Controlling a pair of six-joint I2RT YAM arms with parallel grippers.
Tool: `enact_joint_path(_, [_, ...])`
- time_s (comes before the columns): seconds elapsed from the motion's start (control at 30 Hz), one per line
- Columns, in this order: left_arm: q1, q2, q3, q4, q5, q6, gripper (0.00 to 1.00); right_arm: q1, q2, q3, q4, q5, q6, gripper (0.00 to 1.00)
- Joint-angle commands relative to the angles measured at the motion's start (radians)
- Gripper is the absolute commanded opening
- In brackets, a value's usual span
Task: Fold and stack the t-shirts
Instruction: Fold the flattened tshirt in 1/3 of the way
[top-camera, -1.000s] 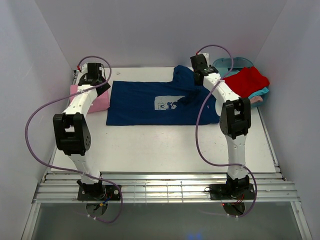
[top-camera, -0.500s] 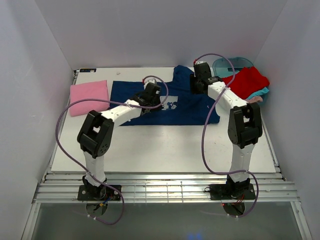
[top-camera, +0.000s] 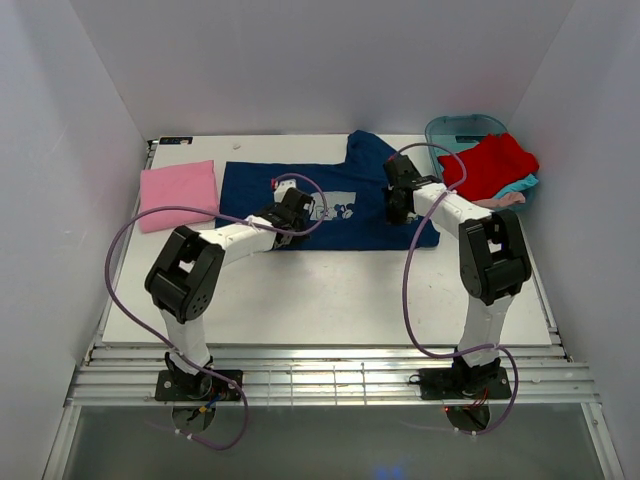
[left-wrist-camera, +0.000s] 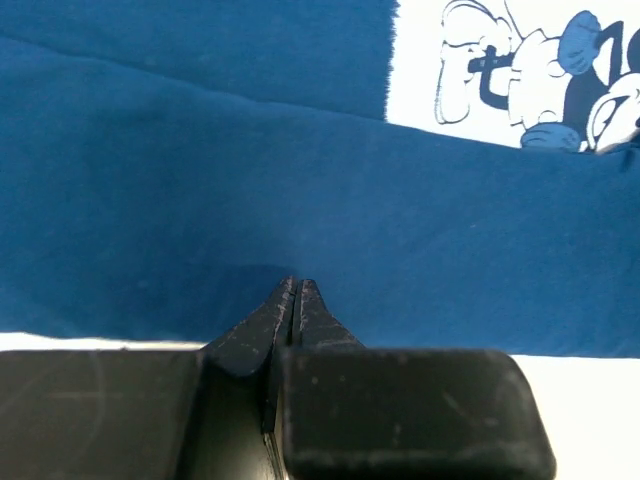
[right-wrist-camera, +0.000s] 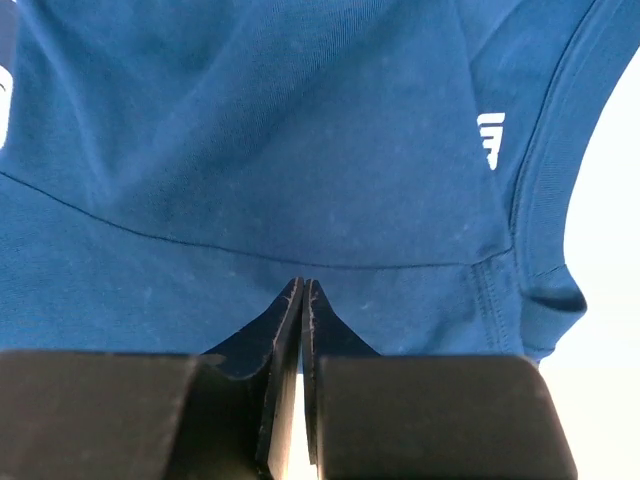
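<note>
Left end effector (left-wrist-camera: 295, 287) and right end effector (right-wrist-camera: 302, 285), both closed tight, are just above the navy t-shirt (left-wrist-camera: 200, 150).

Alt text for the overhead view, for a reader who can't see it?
A navy t-shirt lies spread on a white table, with the left gripper and right gripper down near its front edge. A folded pink t-shirt lies at the left; a red t-shirt is heaped on a teal tub at far right.

Teal plastic tub (top-camera: 458, 126): far right corner of my bench (top-camera: 330, 290). Bench: white, flat, walled on three sides.
</note>
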Motion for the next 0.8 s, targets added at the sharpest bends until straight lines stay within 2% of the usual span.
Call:
enact_joint_path(0.0, [0.002, -0.074, -0.028, 0.037, -0.047, 0.016, 0.1, 0.009, -0.001, -0.002, -0.027, 0.004, 0.052, 0.08])
enact_joint_path(0.1, [0.002, -0.096, -0.059, 0.036, -0.05, 0.0, 0.1, 0.011, 0.021, -0.027, -0.047, 0.012, 0.069, 0.08])
enact_joint_path(0.23, [0.002, -0.222, -0.134, 0.047, -0.174, 0.003, 0.11, 0.013, 0.01, -0.073, -0.051, 0.013, 0.094, 0.08])
enact_joint_path(0.37, [0.025, -0.248, -0.168, 0.022, -0.274, 0.035, 0.11, 0.014, 0.013, -0.093, -0.059, 0.024, 0.098, 0.08])
enact_joint_path(0.57, [0.095, -0.271, -0.245, 0.111, -0.259, 0.054, 0.11, 0.013, 0.033, -0.087, -0.064, 0.041, 0.097, 0.08])
enact_joint_path(0.77, [0.126, -0.21, -0.26, 0.148, -0.257, 0.092, 0.1, 0.014, 0.061, -0.082, -0.073, 0.052, 0.092, 0.08])
